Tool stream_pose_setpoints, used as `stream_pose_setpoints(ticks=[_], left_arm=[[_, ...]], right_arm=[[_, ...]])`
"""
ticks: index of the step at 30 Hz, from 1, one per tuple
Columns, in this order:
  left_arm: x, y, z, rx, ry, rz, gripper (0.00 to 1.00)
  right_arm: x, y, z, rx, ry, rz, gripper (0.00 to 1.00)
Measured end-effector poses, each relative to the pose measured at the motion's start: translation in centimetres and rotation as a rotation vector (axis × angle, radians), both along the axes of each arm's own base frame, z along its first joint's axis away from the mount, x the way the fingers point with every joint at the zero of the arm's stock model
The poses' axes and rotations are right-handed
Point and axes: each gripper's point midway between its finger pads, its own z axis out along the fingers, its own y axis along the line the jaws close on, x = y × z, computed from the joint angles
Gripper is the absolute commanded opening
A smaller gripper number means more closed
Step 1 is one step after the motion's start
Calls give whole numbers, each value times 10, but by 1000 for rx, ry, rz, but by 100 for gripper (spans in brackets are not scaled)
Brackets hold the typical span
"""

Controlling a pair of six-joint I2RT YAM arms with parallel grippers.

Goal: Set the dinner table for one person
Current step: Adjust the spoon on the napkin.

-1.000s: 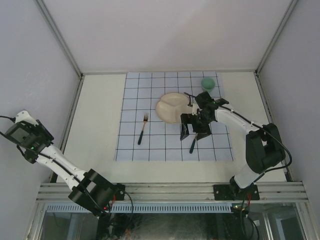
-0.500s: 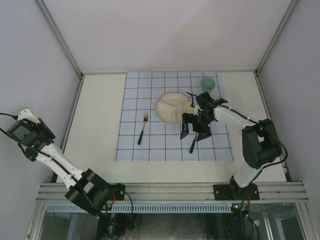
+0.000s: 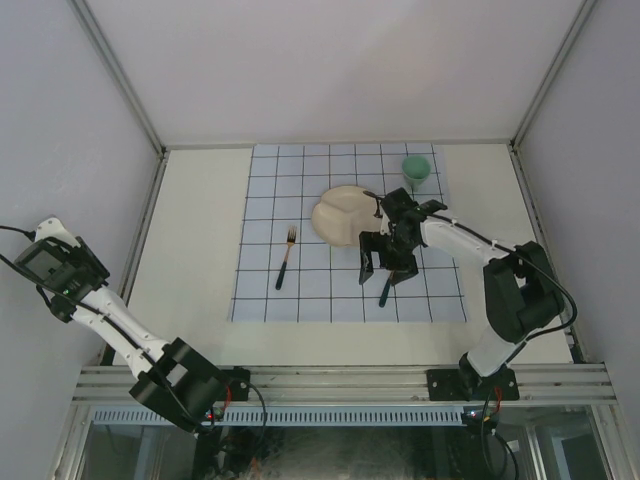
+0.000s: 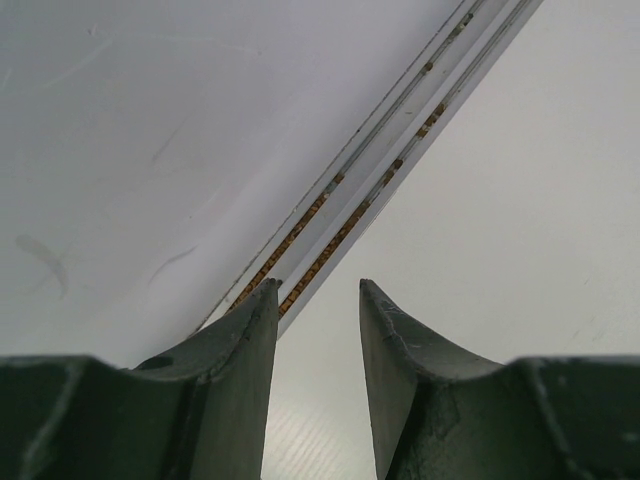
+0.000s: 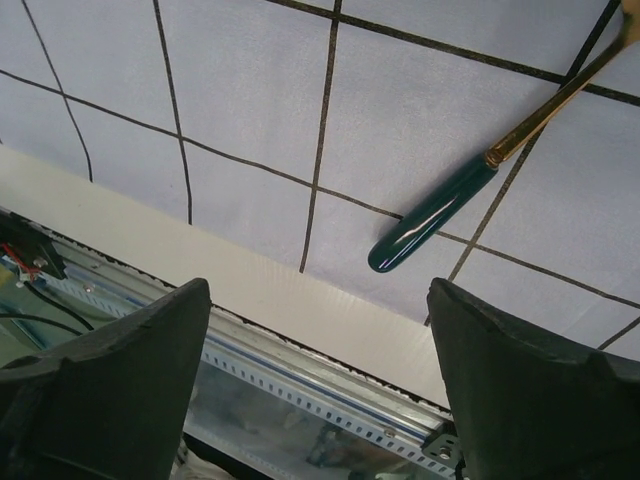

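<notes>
Right claw [image 3: 386, 265] of mine hangs spread wide with nothing in it, just right of centre in the top view, over a teal-handled utensil [image 3: 385, 291] lying on the cloth [image 3: 300, 190]. From my wrist, that handle slants from upper right down to lower left between my fingers. My left claw [image 4: 312, 300] sits at the far left edge, half parted and holding nothing, facing a wall seam. My table [image 3: 195, 240] fills the middle of the top view, its long axis running left to right, one long edge along the rail at the bottom. On the cloth sit a plate [image 3: 345, 215], a fork [image 3: 286, 258] to its left with its tines pointing up the frame, and a cup [image 3: 416, 168] at upper right.
</notes>
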Motion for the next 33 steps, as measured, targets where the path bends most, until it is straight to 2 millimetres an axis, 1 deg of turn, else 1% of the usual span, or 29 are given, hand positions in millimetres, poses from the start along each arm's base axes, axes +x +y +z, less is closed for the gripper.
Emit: stream_pose_setpoints(ticks=[6, 7, 9, 12, 13, 16, 20, 23, 24, 27, 28, 30, 33], left_arm=[[0, 2, -1, 2, 4, 5, 43], [1, 3, -2, 2, 6, 6, 43], [2, 5, -5, -3, 11, 6, 43], [4, 7, -9, -13, 19, 7, 43], [5, 8, -10, -14, 21, 7, 43], [6, 10, -11, -11, 23, 10, 43], [5, 14, -10, 3, 25, 23, 43], [5, 15, -8, 12, 24, 29, 43], [5, 16, -8, 14, 24, 31, 43], [4, 18, -8, 19, 28, 39, 43], [4, 18, -8, 18, 28, 40, 43], [4, 19, -10, 16, 32, 43, 43], [4, 19, -12, 12, 37, 45, 43]], right_arm=[[-4, -2, -18, -36, 61, 1, 99], [-4, -3, -22, -43, 71, -4, 98], [-2, -6, -26, -54, 83, -14, 91], [0, -10, -27, -67, 78, -27, 87], [1, -11, -28, -70, 79, -30, 84], [2, -14, -33, -82, 92, -42, 69], [2, -19, -45, -107, 133, -58, 69], [2, -22, -55, -124, 165, -66, 65], [2, -22, -56, -128, 176, -67, 63], [2, -23, -57, -135, 192, -68, 49], [2, -23, -58, -138, 191, -68, 44], [2, -24, -59, -141, 191, -66, 30], [3, -25, -60, -149, 187, -67, 14]])
